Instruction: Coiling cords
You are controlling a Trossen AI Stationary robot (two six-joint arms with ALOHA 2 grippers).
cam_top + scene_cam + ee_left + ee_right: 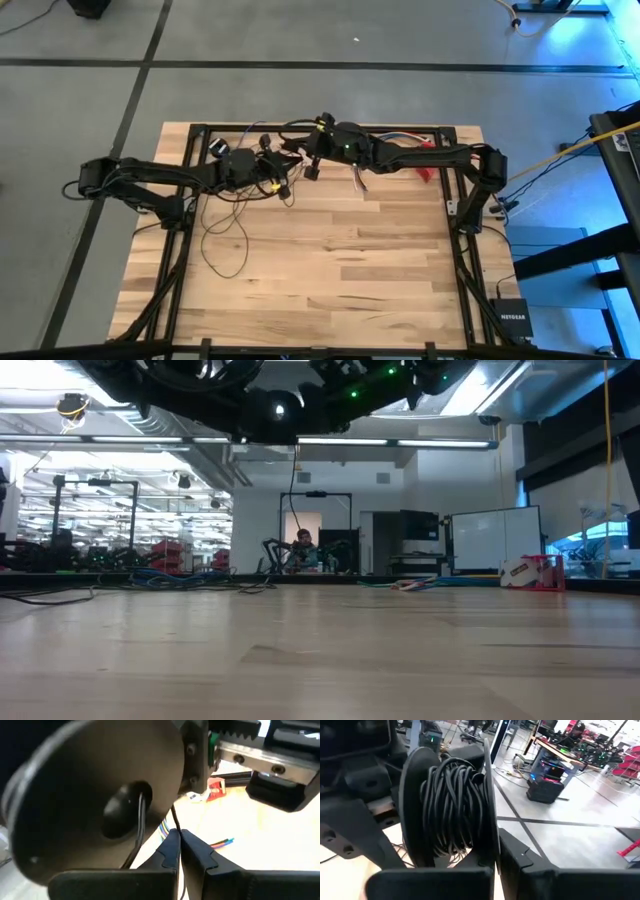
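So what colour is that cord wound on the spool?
Black cord, clearest in the right wrist view.

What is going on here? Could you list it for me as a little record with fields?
Setting: wooden table, two dark arms meeting over its far side
Cord: mostly wound on a dark spool, with loose loops trailing on the wood
Left gripper: shut on a strand of cord beside the spool's flat face
Right gripper: shut on the spool's rim
Other items: multicoloured wires, a red object under the right arm
Room behind: a person seated far off
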